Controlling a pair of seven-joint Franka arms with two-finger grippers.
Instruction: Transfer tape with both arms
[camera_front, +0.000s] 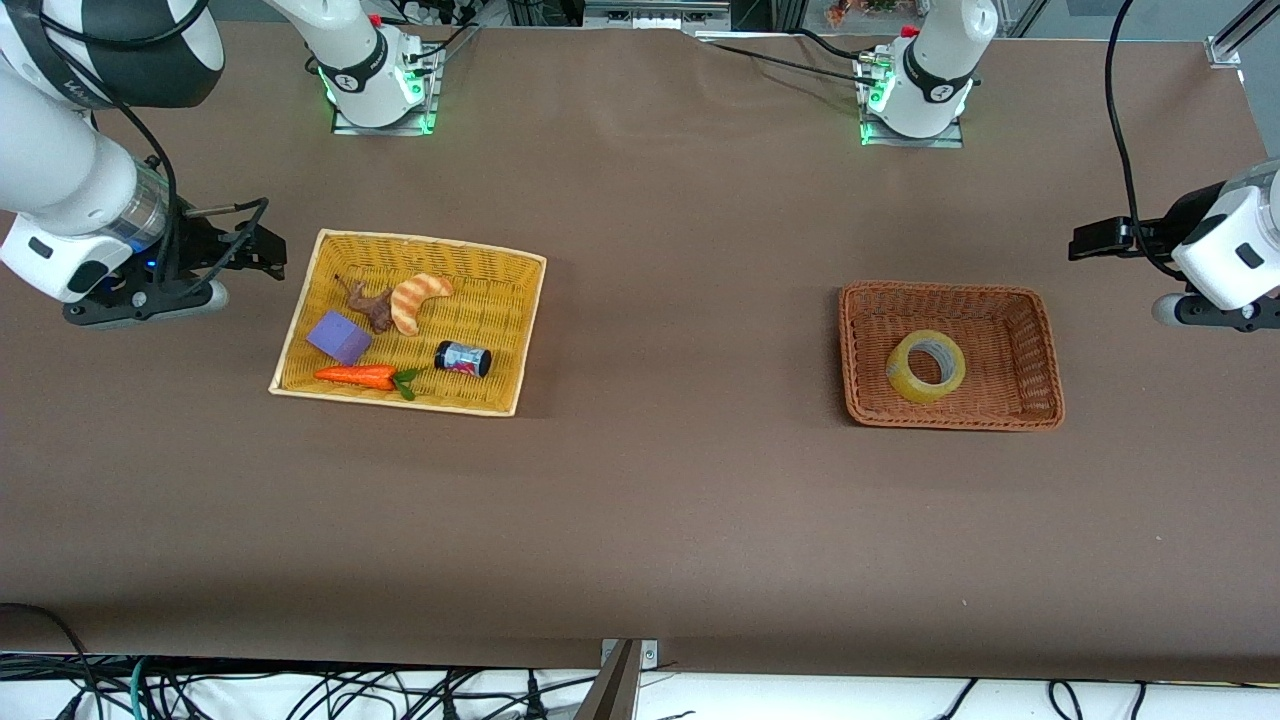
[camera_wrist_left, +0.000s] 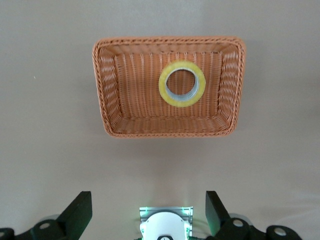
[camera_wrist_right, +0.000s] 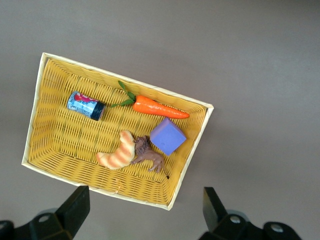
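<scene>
Tape (camera_front: 927, 366) lay flat in the brown basket (camera_front: 1040, 340) toward the left arm's end of the table; the yellow basket (camera_front: 300, 330) toward the right arm's end held a carrot (camera_front: 356, 376), a purple block (camera_front: 339, 336), a croissant (camera_front: 418, 300), a small can (camera_front: 463, 358) and a toy animal (camera_front: 370, 305). That layout fitted two stages equally: the roll waiting to cross to the yellow basket, or already delivered to the brown one. Neither reading could be settled here. The left gripper (camera_wrist_left: 149, 212) hovered over bare table beside the brown basket, fingers spread wide on nothing. The right gripper (camera_wrist_right: 145, 212) hovered at the yellow basket's edge, likewise spread and holding nothing. Both arms hung raised, pulled out toward the table's ends.
</scene>
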